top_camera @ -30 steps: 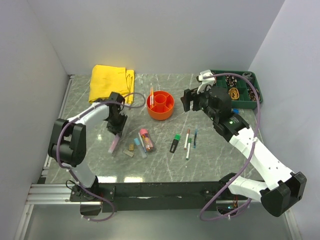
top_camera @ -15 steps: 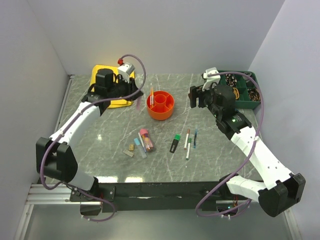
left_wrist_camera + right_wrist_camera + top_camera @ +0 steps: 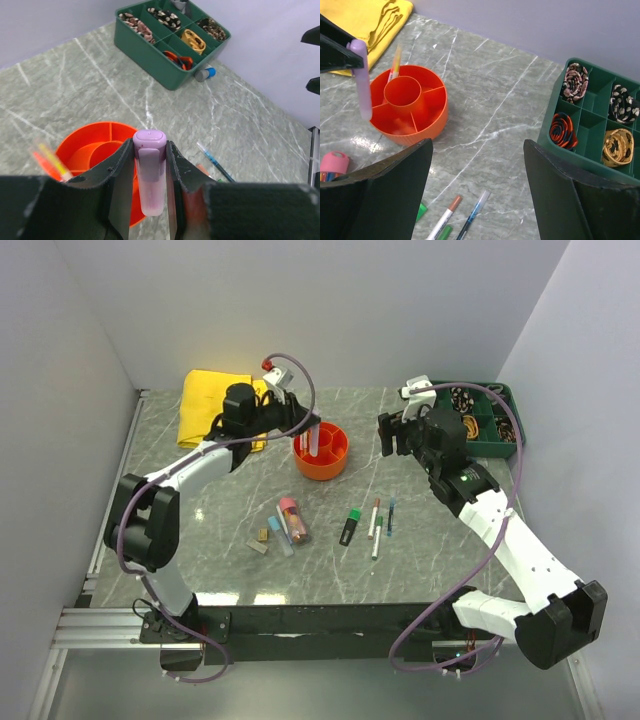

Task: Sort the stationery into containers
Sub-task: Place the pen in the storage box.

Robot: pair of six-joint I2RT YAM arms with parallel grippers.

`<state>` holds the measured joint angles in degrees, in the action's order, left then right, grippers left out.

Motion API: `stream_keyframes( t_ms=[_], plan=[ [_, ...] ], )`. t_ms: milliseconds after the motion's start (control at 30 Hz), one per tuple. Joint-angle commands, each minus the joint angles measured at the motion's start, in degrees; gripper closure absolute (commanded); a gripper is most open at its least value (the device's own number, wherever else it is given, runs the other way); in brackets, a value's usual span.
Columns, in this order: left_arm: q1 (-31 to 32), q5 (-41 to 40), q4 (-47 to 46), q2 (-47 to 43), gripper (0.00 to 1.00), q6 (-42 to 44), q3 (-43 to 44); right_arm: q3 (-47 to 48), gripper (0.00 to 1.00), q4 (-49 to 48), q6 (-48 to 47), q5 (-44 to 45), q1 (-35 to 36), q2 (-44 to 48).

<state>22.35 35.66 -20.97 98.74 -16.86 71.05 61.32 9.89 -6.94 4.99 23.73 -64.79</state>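
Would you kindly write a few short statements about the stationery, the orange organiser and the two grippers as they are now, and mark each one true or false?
1. The left gripper holds the lilac stick. True.
2. The lilac stick lies flat on the table. False: it is held roughly upright at the edge of the orange organiser.
3. The right gripper is shut on a pen. False: it is open and holds nothing.
4. A yellow-and-orange pen stands in the organiser's outer ring. True.
5. The green tray sits on the left arm's side of the organiser. False: it is on the right arm's side.
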Motion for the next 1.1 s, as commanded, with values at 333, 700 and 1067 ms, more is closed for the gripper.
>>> stream_keyframes(
  t_ms=[333,700,1067],
  plan=[
    [2.3,-3.2,-6.9,5.4,0.99,5.9,0.4,-2.3,0.19,-2.1,0.1,-0.5,-0.4,-0.2],
    [2.3,-3.8,-7.1,2.8,0.79,8.9,-4.7,-4.5,0.19,-2.1,-0.4,-0.4,-0.3,1.1],
    [2.3,-7.5,0.9,-9.0,0.43,12.1,-8.3,-4.4,0.19,-2.2,-0.3,-1.1,-0.3,1.1]
  ],
)
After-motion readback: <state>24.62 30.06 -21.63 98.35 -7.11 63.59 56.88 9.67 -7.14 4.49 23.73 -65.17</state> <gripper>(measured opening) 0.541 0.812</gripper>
